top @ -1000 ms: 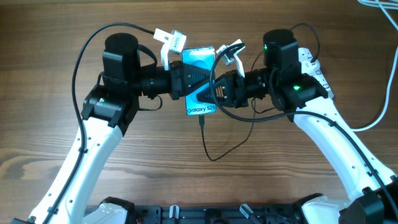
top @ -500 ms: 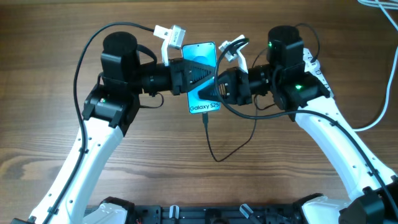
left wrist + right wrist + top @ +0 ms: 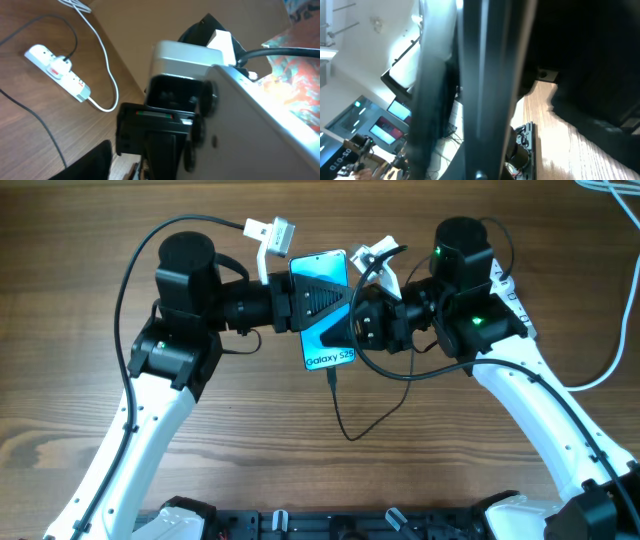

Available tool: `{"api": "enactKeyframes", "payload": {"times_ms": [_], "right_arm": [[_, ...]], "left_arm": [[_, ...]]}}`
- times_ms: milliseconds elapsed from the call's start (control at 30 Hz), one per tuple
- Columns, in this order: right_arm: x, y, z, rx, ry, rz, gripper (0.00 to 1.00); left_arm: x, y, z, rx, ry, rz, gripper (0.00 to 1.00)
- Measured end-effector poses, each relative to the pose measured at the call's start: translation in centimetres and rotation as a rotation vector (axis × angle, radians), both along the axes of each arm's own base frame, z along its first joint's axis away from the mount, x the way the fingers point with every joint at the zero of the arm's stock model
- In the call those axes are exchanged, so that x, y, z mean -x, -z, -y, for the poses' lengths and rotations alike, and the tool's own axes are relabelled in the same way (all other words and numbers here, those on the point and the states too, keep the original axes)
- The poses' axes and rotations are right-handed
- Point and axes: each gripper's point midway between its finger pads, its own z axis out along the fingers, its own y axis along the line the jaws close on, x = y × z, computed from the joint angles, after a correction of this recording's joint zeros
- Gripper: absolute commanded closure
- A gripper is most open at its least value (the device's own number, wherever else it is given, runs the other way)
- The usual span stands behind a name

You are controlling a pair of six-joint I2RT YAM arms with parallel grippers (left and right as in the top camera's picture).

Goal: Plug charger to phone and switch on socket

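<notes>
Wooden table [image 3: 60, 380] below. Left gripper [image 3: 300, 302] meets the phone [image 3: 325, 345], grip unclear; right gripper [image 3: 355, 320], opposite, is closed.

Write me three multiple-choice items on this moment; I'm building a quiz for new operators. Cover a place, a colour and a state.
1. Where is the phone?
A. Alone at the far left
B. Between the left tool and the right tool
C. Under the left arm's base

2. What colour is the charger?
A. White
B. Red
C. Black

3. How does the phone lie?
A. Screen up, text showing
B. Screen down
C. Wrapped in cloth

Answers: 1 B, since the overhead view shows a tool at each side of it. 2 C, since a thin black line curls away from the phone's lower edge. 3 A, since the teal screen and "Galaxy S25" face the overhead camera.
</notes>
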Motion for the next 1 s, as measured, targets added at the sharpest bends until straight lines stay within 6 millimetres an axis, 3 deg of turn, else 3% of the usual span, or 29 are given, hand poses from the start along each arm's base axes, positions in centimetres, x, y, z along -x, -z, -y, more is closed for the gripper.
{"api": "enactKeyframes", "payload": {"times_ms": [100, 400, 667, 833, 1000], "right_arm": [[0.1, 0.0, -0.1, -0.002, -0.002, 0.004, 0.96], [-1.6, 1.6, -0.5, 0.072, 0.116, -0.068, 0.96], [-4.1, 6.2, -0.6, 0.233, 0.289, -0.142, 0.96], [-4.8, 9.3, -0.4, 0.335, 0.344, -0.158, 0.96], [-6.8, 13.4, 0.2, 0.469, 0.447, -0.182, 0.96]], "left_arm": [[-0.5, 0.2, -0.6, -0.002, -0.026, -0.024, 0.13], [-2.1, 1.8, -3.1, -0.030, -0.113, -0.113, 0.11], [-2.0, 2.4, -3.2, -0.052, -0.113, -0.108, 0.08], [-3.5, 5.3, -4.7, -0.136, -0.239, -0.199, 0.08], [-5.4, 10.8, -9.6, -0.353, -0.534, -0.348, 0.06]]}}
